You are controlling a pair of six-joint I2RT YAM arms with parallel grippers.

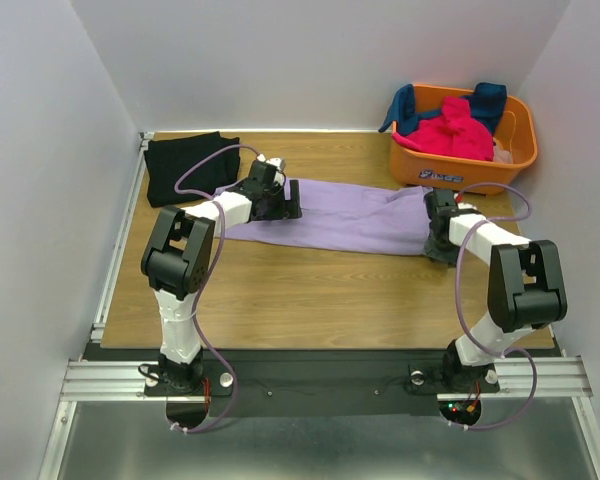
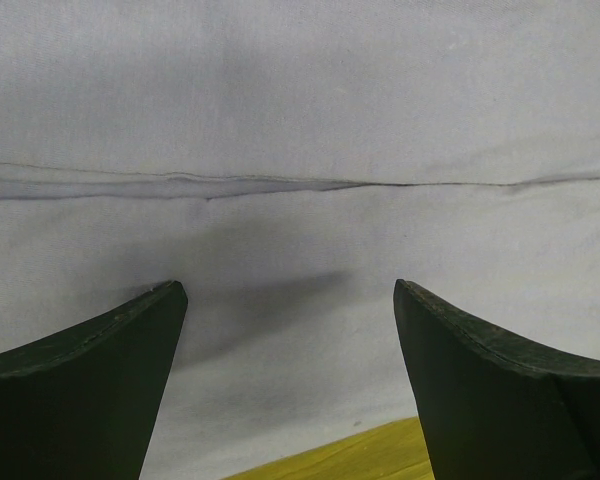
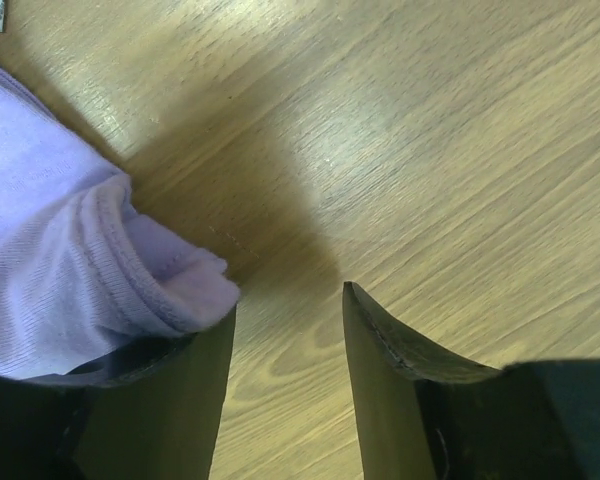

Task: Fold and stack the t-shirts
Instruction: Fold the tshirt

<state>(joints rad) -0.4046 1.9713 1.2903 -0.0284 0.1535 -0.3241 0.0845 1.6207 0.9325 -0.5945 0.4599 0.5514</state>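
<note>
As the lavender t-shirt (image 1: 350, 218) stretches side to side, my left tool (image 2: 290, 300) gapes over one end; my right tool (image 3: 288, 300), parted and empty, flanks the other.

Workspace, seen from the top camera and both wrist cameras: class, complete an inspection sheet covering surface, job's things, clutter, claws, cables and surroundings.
Surface: wooden table, wood-grain top.
Job's things: lavender t-shirt spread across mid-table; black t-shirt in a neat block at the far left corner; hot-pink t-shirt and teal-blue t-shirt heaped in the basket.
Clutter: orange basket at far right; nothing else seen.
Claws: left claw open over lavender cloth; right claw open at the shirt's right end, cloth beside one finger, none between.
Cables: purple cable loops off each arm.
Surroundings: white walls; metal rail at the near edge.
</note>
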